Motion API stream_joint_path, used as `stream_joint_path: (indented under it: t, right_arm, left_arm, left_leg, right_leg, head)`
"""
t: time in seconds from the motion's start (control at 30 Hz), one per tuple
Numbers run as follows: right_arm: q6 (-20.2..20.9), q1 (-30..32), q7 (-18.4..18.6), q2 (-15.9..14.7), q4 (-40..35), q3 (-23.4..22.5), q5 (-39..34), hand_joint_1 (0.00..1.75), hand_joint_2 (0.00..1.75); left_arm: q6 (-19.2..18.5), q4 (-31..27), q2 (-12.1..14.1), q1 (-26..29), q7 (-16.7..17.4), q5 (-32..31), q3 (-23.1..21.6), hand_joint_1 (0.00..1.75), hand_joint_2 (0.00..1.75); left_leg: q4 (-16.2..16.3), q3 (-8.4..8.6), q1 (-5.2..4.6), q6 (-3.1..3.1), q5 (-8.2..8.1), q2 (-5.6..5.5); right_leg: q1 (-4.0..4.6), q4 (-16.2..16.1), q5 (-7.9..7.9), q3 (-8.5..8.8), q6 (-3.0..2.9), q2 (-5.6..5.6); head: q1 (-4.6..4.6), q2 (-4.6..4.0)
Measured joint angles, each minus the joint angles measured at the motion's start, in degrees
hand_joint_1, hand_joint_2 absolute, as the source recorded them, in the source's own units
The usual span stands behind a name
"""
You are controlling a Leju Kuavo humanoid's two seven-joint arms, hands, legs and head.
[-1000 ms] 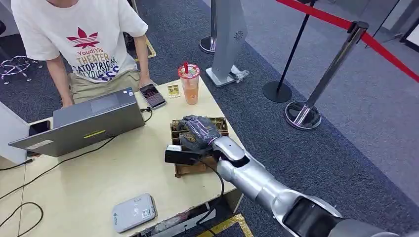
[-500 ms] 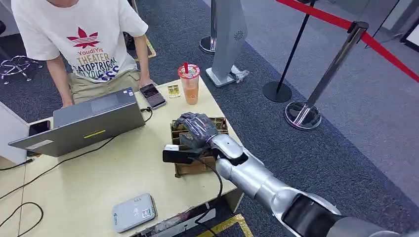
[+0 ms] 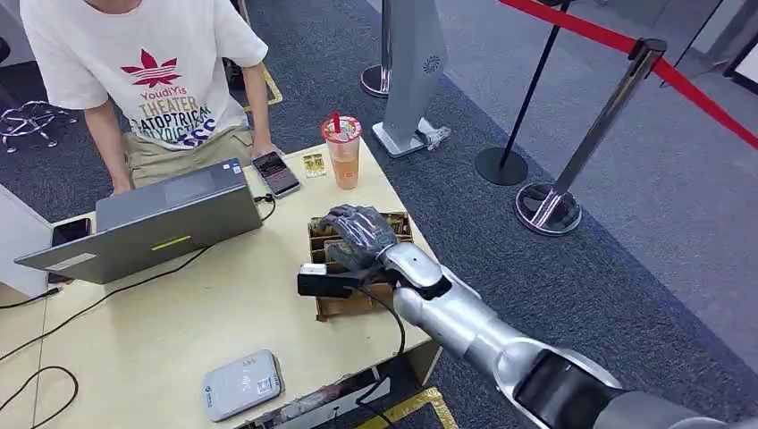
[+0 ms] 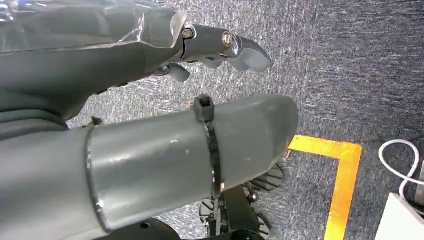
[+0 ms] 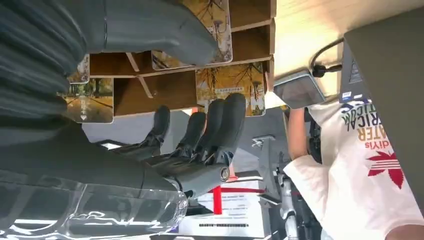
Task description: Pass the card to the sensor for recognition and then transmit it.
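Observation:
A wooden card box stands near the table's right edge, its compartments holding several cards printed with yellow trees. My right hand hovers over the box, fingers apart and holding nothing. In the right wrist view its thumb lies across one card, and its dark fingers reach past another card. The grey-white card sensor lies flat at the table's near edge, left of my arm. My left hand hangs over the carpet, fingers extended and empty.
A person in a white T-shirt works at a grey laptop on the table's far left. A phone and a drink cup stand beyond the box. Cables cross the table. Stanchions with red tape stand to the right.
My right hand has barely shifted above the card box. Nothing else has moved.

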Motion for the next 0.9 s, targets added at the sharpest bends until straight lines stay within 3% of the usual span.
stream_joint_path:
  t: [0.53, 0.73, 0.9]
  right_arm:
    - [1.3, 0.1, 0.3, -0.7, 0.2, 0.3, 0.4, 0.82, 1.75]
    - [2.1, 0.2, 0.5, -1.0, 0.2, 0.3, 0.7, 0.94, 1.75]
    - [2.4, 0.3, 0.5, -1.1, 0.2, 0.4, 0.7, 0.91, 1.75]
  left_arm:
    - [0.0, 0.0, 0.0, 0.0, 0.0, -0.2, 0.0, 0.0, 0.0]
    - [-0.1, 0.0, 0.0, 0.0, 0.0, -0.5, 0.0, 0.0, 0.0]
    - [-0.2, 0.0, 0.1, 0.0, 0.0, -0.6, 0.0, 0.0, 0.0]
  left_leg:
    - [0.0, 0.0, 0.0, 0.0, 0.0, 0.0]
    - [0.0, 0.0, 0.0, 0.0, 0.0, 0.0]
    - [0.0, 0.0, 0.0, 0.0, 0.0, 0.0]
  right_leg:
    - [0.0, 0.0, 0.0, -0.01, 0.0, 0.0]
    - [0.0, 0.0, 0.0, -0.01, 0.0, 0.0]
    - [0.0, 0.0, 0.0, -0.01, 0.0, 0.0]
  head:
    - [0.0, 0.0]
    - [0.0, 0.0]
    - [0.0, 0.0]
